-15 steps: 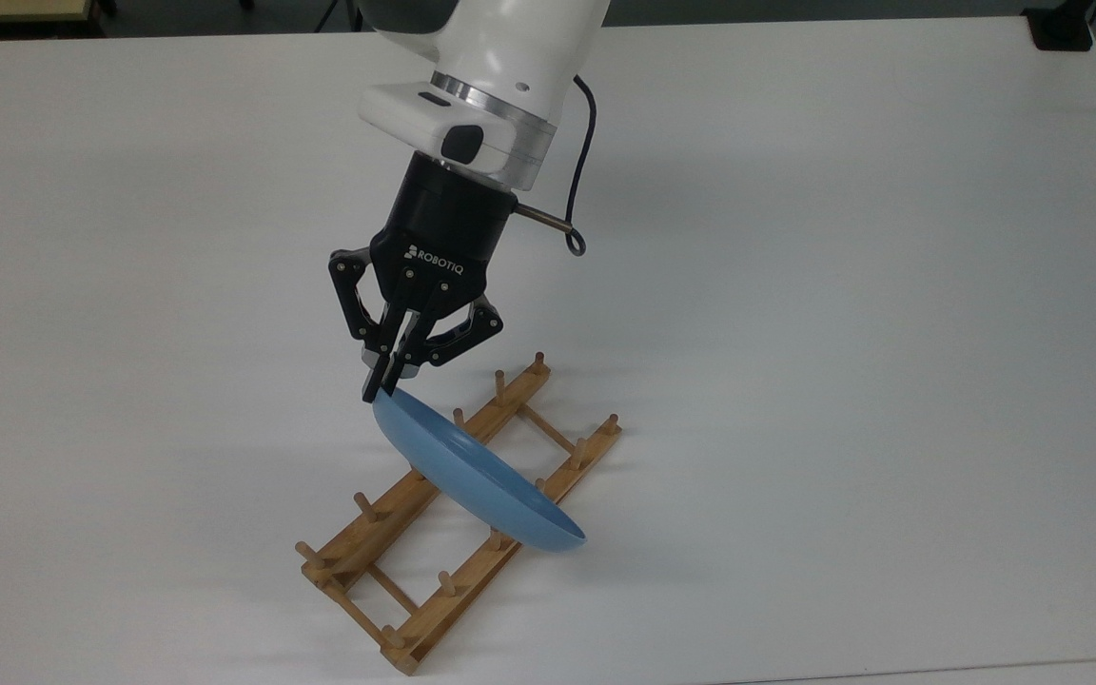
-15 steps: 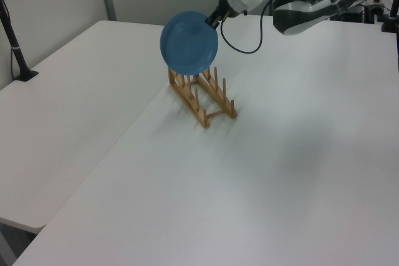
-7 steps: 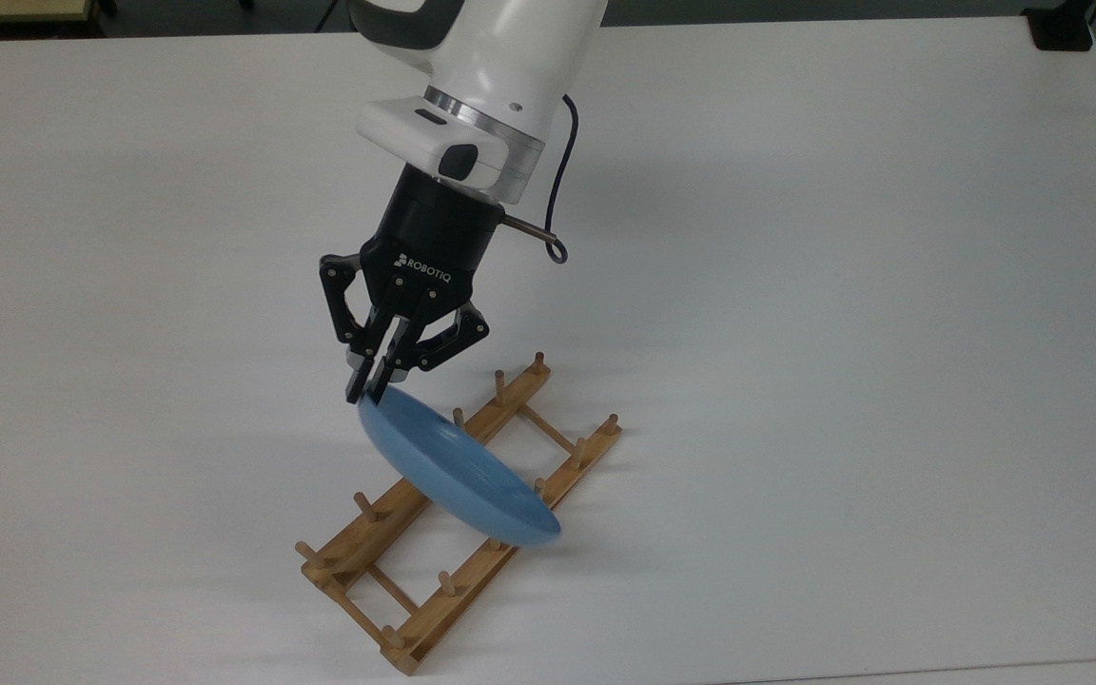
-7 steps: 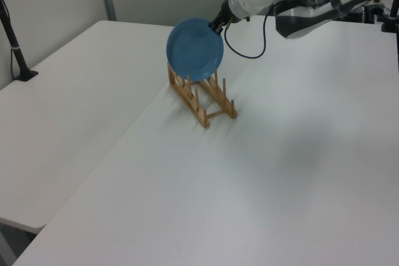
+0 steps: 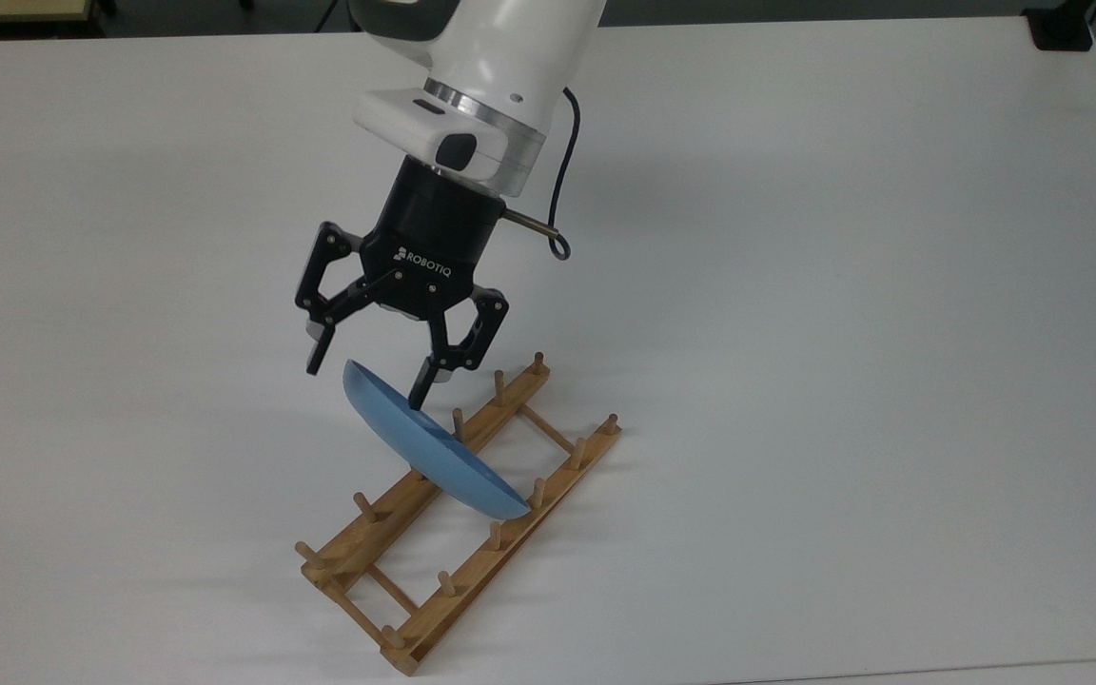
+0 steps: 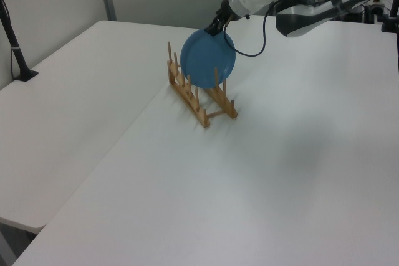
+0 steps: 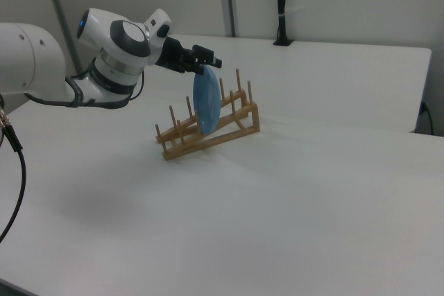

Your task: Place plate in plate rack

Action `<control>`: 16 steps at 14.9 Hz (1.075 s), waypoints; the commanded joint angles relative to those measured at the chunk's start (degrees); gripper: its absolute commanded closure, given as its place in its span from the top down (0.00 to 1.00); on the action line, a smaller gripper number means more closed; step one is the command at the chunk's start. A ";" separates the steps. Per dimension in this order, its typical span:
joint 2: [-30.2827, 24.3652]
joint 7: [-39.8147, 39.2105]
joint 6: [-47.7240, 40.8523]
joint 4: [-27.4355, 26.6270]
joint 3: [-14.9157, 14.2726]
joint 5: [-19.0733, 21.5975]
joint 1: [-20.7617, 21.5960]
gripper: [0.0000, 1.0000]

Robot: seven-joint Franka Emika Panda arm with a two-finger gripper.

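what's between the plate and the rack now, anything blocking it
Nothing visible. The plate already stands on edge between the pegs of the rack, and the hand is open around its top rim.

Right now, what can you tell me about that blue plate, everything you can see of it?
The plate is a round, shallow, plain light-blue dish with a raised rim and a slight gloss. It stands on edge in the wooden plate rack, leaning a little, its lower part set between pegs on both rails near the rack's middle. The open gripper straddles its upper rim, one finger on each side; I cannot tell whether either one touches it. In the right view it shows almost edge-on, rising above the pegs.
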 commanded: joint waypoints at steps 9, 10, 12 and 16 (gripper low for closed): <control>-4.67 3.19 -14.33 -0.31 0.53 10.79 5.96 1.00; -4.85 3.02 -16.09 -0.22 0.53 13.51 6.58 1.00; -6.43 0.83 -19.70 -0.22 0.53 19.83 7.20 1.00; -10.38 -9.09 -29.88 -0.13 0.53 38.02 7.64 1.00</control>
